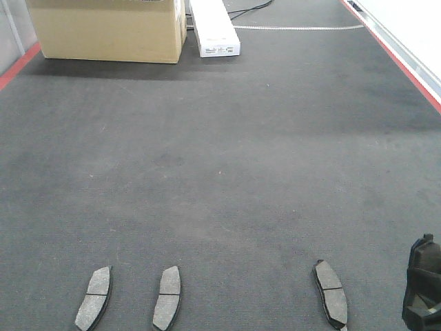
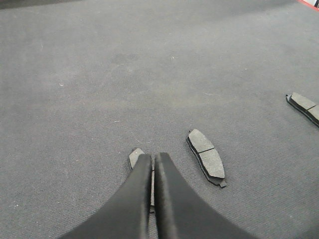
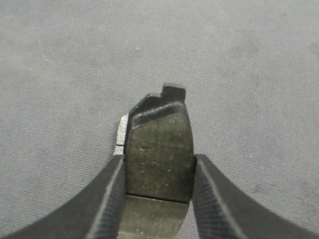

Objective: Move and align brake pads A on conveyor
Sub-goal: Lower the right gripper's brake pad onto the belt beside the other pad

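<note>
Charcoal felt-like conveyor is filling the front view, fuzzy textured weave, with red strips running along the far left and far right edges. Far left, a tan cardboard box is sitting on the belt; just right of it a long white carton is lying lengthwise, a dark cable behind it.

Near edge, going left to right: leftmost brake pad is lying flat, grey, curved, thin groove across the middle, dark backing edge showing along its right side. Second brake pad is lying near it, same shape, roughly parallel, not touching. Third brake pad is lying well apart to the right, tilting the opposite way, dark edge on its left. Far right near corner, fourth brake pad is showing dark and upright, lifted off the belt.

Left wrist view: left gripper is hovering high over the leftmost brake pad, smooth black curved fingers pressed together with only a sliver between them, clenched on nothing. Second brake pad is lying just to the right, third brake pad at the right edge.

Right wrist view: right gripper is clamping the fourth brake pad between ribbed black fingers, dark shadowed, grooved friction face toward the camera, notched tab on top, grey edge of another brake pad on the belt peeking out left behind it.
</note>
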